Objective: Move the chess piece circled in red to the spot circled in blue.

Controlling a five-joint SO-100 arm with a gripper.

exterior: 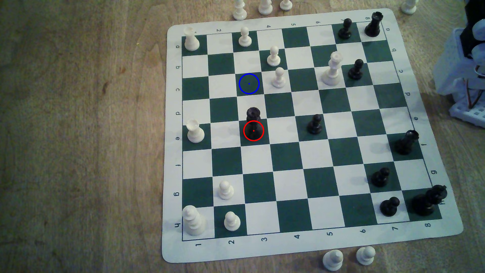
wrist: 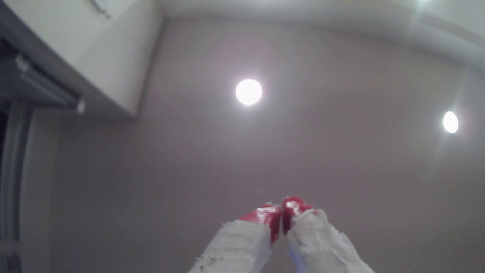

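Observation:
The chess piece, a black queen (exterior: 253, 118), stands upright on a dark green square of the board (exterior: 173, 147), with a red ring drawn around its base. Two squares farther back in the same column lies the spot (exterior: 249, 83), a green square marked by a blue ring with a centre dot and with nothing on it. In the wrist view my gripper (wrist: 281, 212) points up at the ceiling, its white fingers with red tips (wrist: 265, 215) pressed together and holding nothing. The arm's white base (exterior: 464, 78) sits off the board at the exterior view's right edge, far from the queen.
White pawns (exterior: 278, 77) (exterior: 273, 56) stand just to the exterior view's right of the spot. A white queen (exterior: 332, 68), black pawns (exterior: 315, 124) and other pieces are spread over the board. Several white pieces stand off the mat on the wooden table (exterior: 78, 131).

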